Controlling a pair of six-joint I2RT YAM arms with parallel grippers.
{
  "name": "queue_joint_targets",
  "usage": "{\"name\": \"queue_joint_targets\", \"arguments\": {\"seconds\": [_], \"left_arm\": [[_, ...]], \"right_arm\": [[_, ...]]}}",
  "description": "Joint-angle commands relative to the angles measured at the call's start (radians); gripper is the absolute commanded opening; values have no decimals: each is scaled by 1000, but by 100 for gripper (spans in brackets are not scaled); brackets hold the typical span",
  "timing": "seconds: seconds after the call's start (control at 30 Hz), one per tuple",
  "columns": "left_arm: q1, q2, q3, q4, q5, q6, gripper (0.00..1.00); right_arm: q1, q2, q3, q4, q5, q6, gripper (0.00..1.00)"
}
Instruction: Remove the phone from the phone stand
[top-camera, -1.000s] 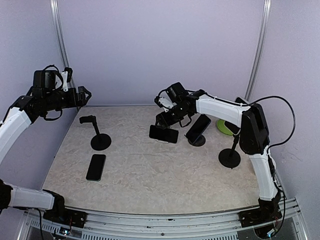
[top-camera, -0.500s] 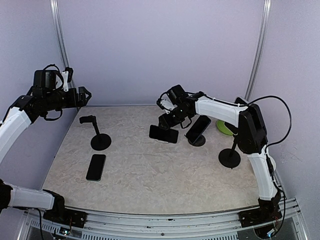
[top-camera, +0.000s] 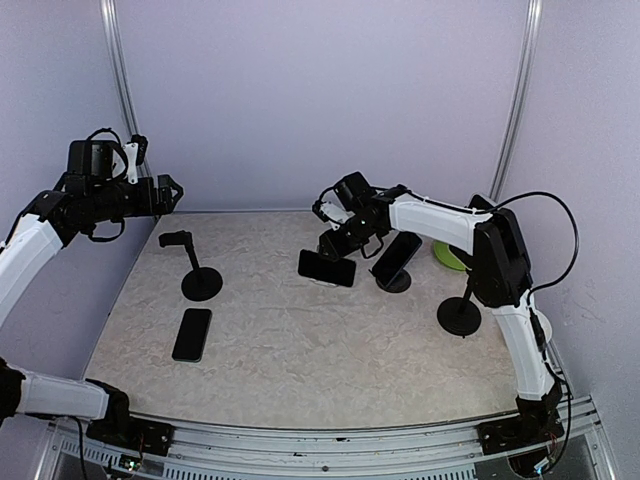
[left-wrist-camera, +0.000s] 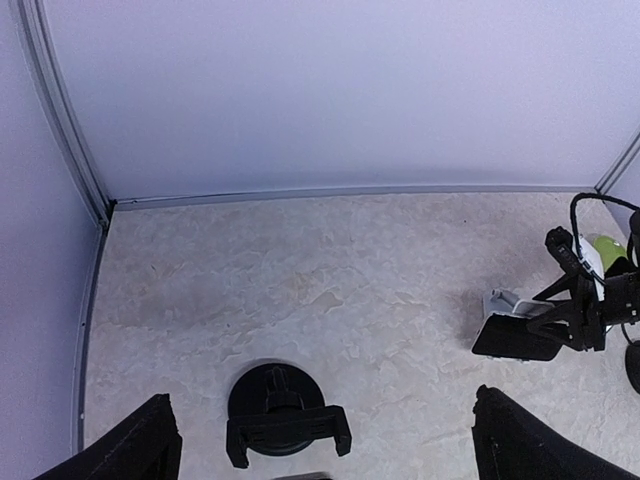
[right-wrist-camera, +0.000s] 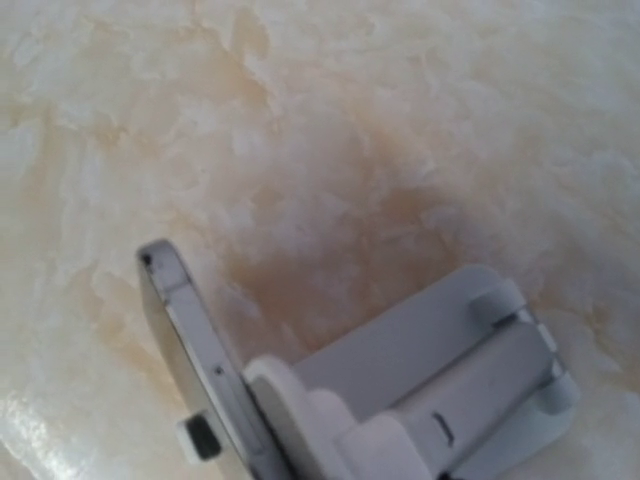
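At the far left, the left pincer (top-camera: 168, 190) is hovering high above the desk (top-camera: 300, 350) with its jaws spread wide and gripping nothing, and below it a black stand (top-camera: 200, 278) is standing just beside a spare phone (top-camera: 192, 334) that is lying flat. Near the middle, the phone (top-camera: 327, 268) is resting sideways on the white phone stand (right-wrist-camera: 430, 380). The right pincer (top-camera: 338, 238) is reaching down just behind it, with its jaws open, though one cannot tell just how wide or whether they are moving. Further right, a second phone (top-camera: 398, 252) is leaning on a dark stand (top-camera: 395, 283), and a third stand (top-camera: 460, 315) is standing near the right edge.
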Motion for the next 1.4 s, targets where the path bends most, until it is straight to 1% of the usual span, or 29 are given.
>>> {"name": "queue_joint_targets", "arguments": {"seconds": [0.0, 0.23, 0.63, 0.8, 1.03, 1.1, 1.37], "left_arm": [[-5, 6, 30, 3, -15, 17, 99], [-5, 7, 31, 8, -12, 14, 99], [-5, 11, 37, 18, -4, 13, 99], [-5, 15, 37, 18, -1, 14, 99], [-5, 18, 34, 22, 2, 21, 99], [-5, 18, 32, 23, 3, 21, 99], [-6, 18, 31, 24, 3, 24, 99]], "right_arm": [[-6, 21, 26, -35, -74, -32, 48], [-6, 26, 12, -60, -118, -72, 47], [-6, 41, 16, -66, -207, -82, 40], [-6, 46, 22, -70, -213, -76, 37], [-9, 46, 33, -70, -202, -56, 35], [-12, 47, 36, -71, -196, -45, 33], [-36, 44, 41, -54, -214, -9, 21]]}}
